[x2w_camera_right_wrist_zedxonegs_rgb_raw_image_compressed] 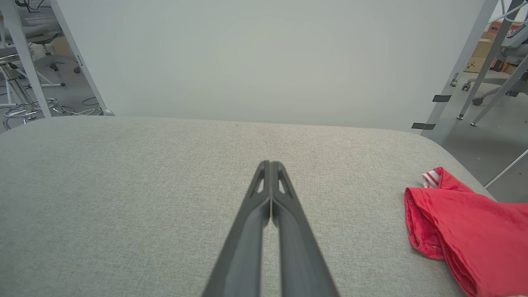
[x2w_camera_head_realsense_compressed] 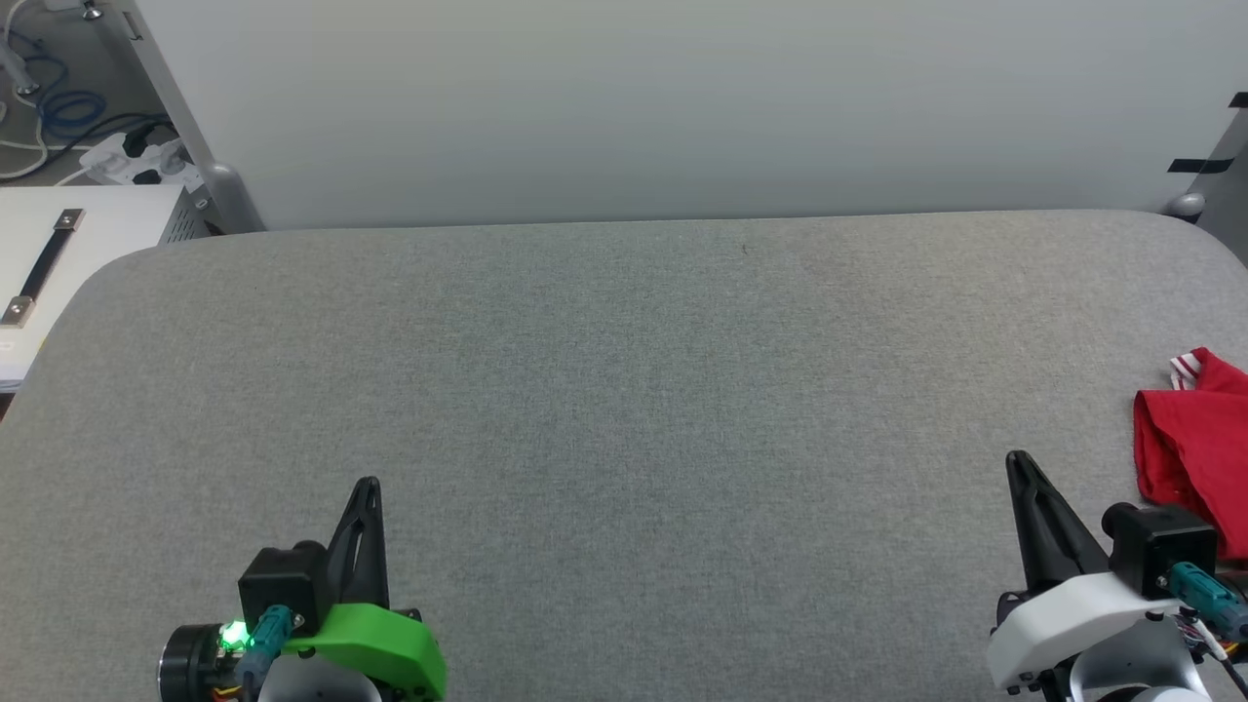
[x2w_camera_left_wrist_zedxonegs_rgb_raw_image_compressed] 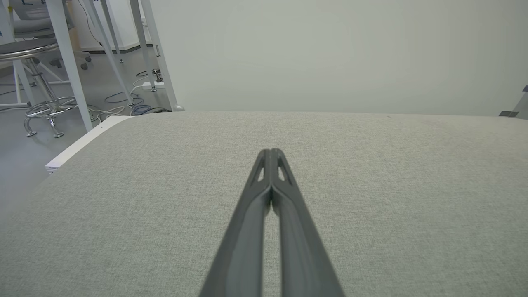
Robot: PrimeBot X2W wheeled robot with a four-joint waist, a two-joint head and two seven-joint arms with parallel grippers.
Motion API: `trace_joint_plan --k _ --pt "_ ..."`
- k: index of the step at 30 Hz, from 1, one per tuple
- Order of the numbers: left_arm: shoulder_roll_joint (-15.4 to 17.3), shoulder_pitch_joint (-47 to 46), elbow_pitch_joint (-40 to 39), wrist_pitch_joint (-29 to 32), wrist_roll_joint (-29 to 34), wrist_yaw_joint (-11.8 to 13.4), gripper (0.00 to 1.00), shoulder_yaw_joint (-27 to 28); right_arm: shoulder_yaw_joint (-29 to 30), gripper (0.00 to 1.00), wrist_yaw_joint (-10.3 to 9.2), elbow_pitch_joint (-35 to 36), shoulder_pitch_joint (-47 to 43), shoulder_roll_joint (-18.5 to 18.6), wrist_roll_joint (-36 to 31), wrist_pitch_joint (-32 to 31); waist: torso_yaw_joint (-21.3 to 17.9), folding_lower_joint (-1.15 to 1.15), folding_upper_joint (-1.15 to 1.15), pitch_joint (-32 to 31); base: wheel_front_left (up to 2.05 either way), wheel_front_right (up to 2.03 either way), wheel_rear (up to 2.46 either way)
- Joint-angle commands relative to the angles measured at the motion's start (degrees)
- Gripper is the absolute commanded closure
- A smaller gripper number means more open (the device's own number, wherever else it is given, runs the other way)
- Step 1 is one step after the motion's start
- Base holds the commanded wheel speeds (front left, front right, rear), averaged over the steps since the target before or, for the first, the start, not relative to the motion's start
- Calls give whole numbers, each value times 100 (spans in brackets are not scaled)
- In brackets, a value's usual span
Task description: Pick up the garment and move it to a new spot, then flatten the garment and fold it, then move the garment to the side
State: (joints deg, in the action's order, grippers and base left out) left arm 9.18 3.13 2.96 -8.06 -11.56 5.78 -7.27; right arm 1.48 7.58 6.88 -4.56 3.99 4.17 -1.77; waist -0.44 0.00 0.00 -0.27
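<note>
Garment: red, striped trim showing, bunched at the table's right edge.
Left pincer: pressed together, empty.
Right pincer: pressed together, empty, near the red cloth.
Stage: fits a heap awaiting pickup, or a folded shirt already set aside.
Care: cloth this close to the edge could slip off.

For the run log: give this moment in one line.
shirt: lying at table right edge | left hand: shut, empty | right hand: shut, empty

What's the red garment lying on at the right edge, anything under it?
The garment lies bunched on the grey fabric table top near its right edge. Nothing pokes out around the cloth; anything beneath its folds is covered, and its right part runs out of frame.
</note>
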Motion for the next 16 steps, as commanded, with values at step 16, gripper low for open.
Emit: trace_joint_plan --k 16 --pt "-178 -172 -93 212 338 -165 100 201 -51 100 -5 -197 172 -46 -147 71 11 0 0 7 0 0 0"
